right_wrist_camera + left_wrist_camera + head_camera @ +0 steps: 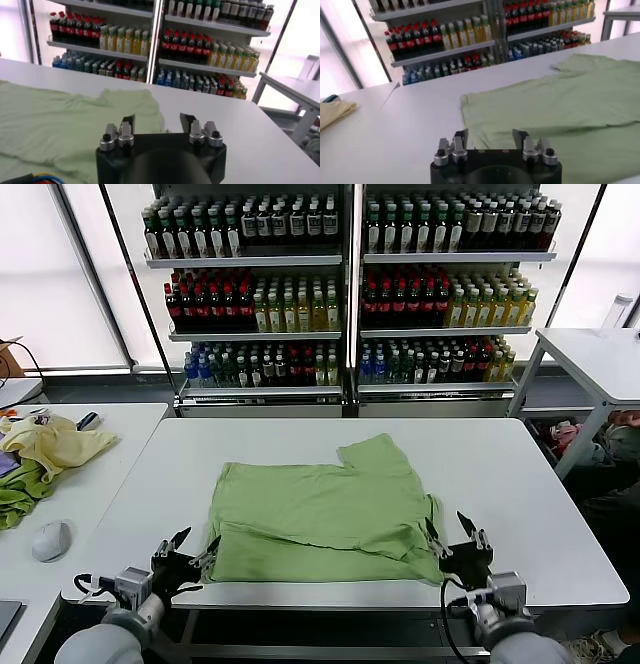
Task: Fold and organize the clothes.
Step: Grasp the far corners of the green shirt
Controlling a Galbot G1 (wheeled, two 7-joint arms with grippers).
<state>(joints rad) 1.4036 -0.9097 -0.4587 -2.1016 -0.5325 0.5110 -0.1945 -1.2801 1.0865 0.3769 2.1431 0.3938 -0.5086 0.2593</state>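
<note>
The light sage-green short-sleeved polo shirt (320,519) was spread crosswise on the white counter (500,474), its near corners flanked by the left gripper (195,556) and right gripper (452,541), fingers held wide and empty.

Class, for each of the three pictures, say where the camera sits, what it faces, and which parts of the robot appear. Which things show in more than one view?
Head view: from the robot's head, down at the white table with the sage-green shirt; the left gripper and right gripper both show, open, at the near edge.
Left wrist view: behind the left gripper, facing the shirt and the drink shelves.
Right wrist view: behind the right gripper, facing the shirt.
Shared: shirt, table and shelves.
</note>
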